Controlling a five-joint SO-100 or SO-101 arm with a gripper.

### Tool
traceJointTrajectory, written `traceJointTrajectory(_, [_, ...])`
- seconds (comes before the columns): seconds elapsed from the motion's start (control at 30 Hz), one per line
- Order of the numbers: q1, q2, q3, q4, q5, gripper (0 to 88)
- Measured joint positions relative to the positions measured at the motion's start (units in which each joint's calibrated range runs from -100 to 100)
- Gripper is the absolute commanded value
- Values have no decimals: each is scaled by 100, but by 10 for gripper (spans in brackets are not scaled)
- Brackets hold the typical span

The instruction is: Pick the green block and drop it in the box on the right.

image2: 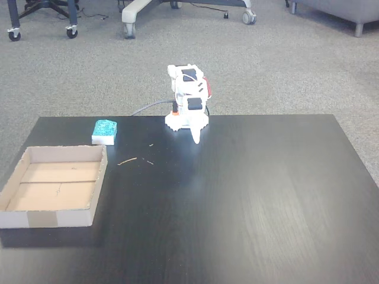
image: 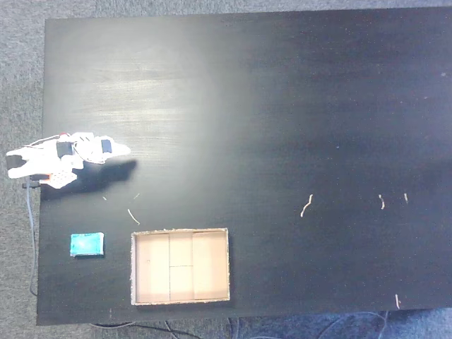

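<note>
The green block (image: 87, 244) lies flat on the black table (image: 282, 106) near its left edge in a fixed view, just left of the box (image: 181, 266). In a fixed view from the front, the block (image2: 105, 131) sits behind the box (image2: 59, 183), whose tan floor is bare. The white arm is folded at the table's edge. Its gripper (image: 121, 149) points along the table well apart from the block. The gripper (image2: 196, 138) tapers to a single point with nothing between its fingers, so it is shut.
Thin pale scraps (image: 306, 205) lie scattered on the table, some near the box (image2: 127, 160). A cable (image: 31, 226) hangs off the table beside the arm's base. Chair bases (image2: 136, 9) stand on the carpet behind. The table (image2: 249, 195) is wide and dark.
</note>
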Motion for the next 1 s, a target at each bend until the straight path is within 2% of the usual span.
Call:
traceJointTrajectory(0.6, [0, 0, 0, 0, 10, 2])
traceJointTrajectory(0.77, [-389, 0, 0, -32, 244, 1])
traceJointTrajectory(0.83, [-150, 0, 0, -250, 190, 1])
traceJointTrajectory(0.9, [704, 0, -187, -306, 83, 1])
traceJointTrajectory(0.93, [1250, 0, -525, -121, 34, 33])
traceJointTrajectory(1.0, [2455, 8, -1718, 612, -78, 169])
